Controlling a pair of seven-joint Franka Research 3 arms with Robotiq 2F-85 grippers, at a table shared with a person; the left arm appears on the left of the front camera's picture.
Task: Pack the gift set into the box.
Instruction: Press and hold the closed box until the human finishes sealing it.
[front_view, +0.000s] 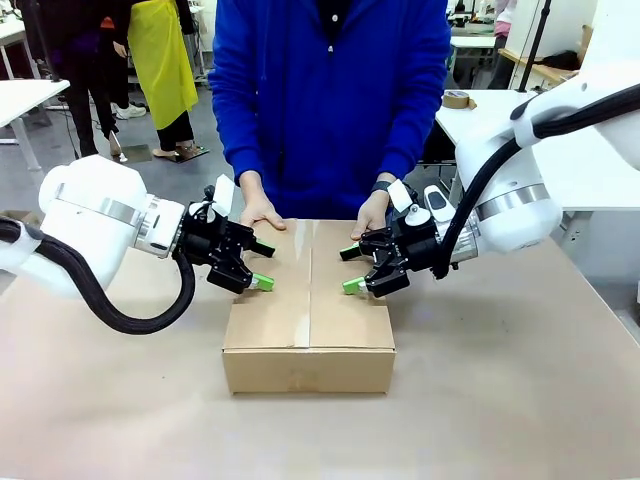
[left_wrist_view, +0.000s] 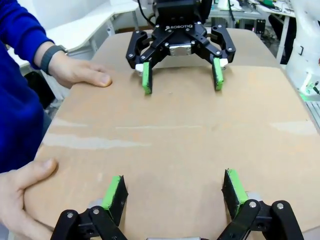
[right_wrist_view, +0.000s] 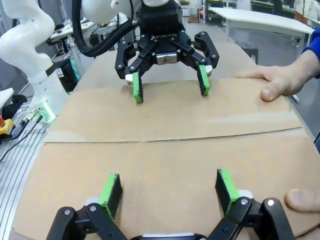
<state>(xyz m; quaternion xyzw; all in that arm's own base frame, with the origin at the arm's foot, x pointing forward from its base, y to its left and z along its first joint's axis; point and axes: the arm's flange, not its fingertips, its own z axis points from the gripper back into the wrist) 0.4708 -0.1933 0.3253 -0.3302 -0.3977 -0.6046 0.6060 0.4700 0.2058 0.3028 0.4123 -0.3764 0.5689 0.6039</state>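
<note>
The brown cardboard box (front_view: 308, 300) lies in the middle of the table with its top flaps down and a seam along the centre. My left gripper (front_view: 263, 266) hovers open over the box's left edge, and my right gripper (front_view: 350, 268) hovers open over its right edge. The two face each other across the lid. In the left wrist view my own left gripper (left_wrist_view: 174, 190) stands over the flap (left_wrist_view: 170, 140), with the right gripper (left_wrist_view: 182, 76) opposite. The right wrist view shows the right gripper (right_wrist_view: 168, 186) and, across from it, the left gripper (right_wrist_view: 170, 84). The gift set is out of view.
A person in a blue top stands at the far side with both hands (front_view: 260, 211) (front_view: 372, 214) flat on the box's far edge. The tan table (front_view: 500, 400) surrounds the box. A tape roll (front_view: 458, 99) sits on a white table at the back right.
</note>
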